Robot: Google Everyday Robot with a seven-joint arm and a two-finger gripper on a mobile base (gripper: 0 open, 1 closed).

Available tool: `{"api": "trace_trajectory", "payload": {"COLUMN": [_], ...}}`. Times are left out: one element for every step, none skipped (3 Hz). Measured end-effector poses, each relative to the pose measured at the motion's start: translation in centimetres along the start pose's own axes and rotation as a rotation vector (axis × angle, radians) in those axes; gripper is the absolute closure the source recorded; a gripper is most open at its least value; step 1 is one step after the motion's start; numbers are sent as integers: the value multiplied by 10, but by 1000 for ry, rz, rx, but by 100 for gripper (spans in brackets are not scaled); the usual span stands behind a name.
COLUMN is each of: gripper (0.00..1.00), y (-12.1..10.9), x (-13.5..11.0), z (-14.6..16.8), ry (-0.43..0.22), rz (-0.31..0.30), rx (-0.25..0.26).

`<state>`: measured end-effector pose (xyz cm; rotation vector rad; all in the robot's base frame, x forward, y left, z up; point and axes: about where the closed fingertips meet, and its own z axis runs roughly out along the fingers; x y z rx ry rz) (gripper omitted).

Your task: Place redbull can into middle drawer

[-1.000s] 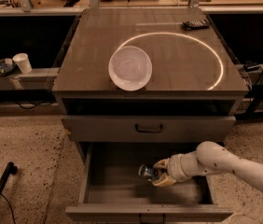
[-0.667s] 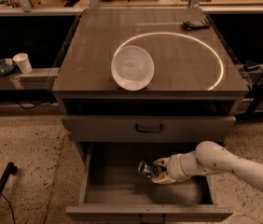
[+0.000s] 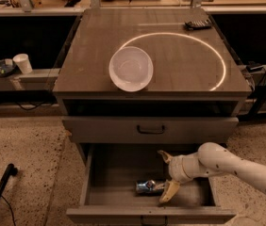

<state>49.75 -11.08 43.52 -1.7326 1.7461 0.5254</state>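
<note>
- Gripper (image 3: 163, 176) is inside the open middle drawer (image 3: 109, 178), right of centre. White arm (image 3: 239, 166) comes in from the right edge of frame.
- Fingers (image 3: 170, 191) are spread wide, nothing pinched between them. One tip points up-left toward the drawer back, the other points down toward the drawer front.
- Redbull can (image 3: 149, 187) lies on its side on the drawer floor, long axis approx left-right, closer to the front panel than to the back.
- Can's right end sits just beside the lower finger. Can't tell if they touch. Can isn't between the fingers.
- Drawer is pulled well out, grey floor and low side walls visible. No other item seen in it besides the can and gripper.
- Upper drawer (image 3: 123, 128) above it is shut and shows only its flat front and black handle (image 3: 151, 129).
- Worktop (image 3: 185, 60) carries a white bowl (image 3: 131, 68), upright, near the front edge and left of centre.
- A bright light ring (image 3: 220, 62) runs across the worktop, its left arc passing by the bowl.
- Small dark object (image 3: 198, 25) sits at the worktop's back right corner; can't tell what it is.
- White paper cup (image 3: 23, 63) stands on a low ledge to the left, well apart from the cabinet.
</note>
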Motion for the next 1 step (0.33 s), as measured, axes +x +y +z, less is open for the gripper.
{"api": "trace_trajectory", "payload": {"gripper": [0], "y": [0], "x": [0], "z": [0], "ry": [0], "rz": [0], "rx": [0]}}
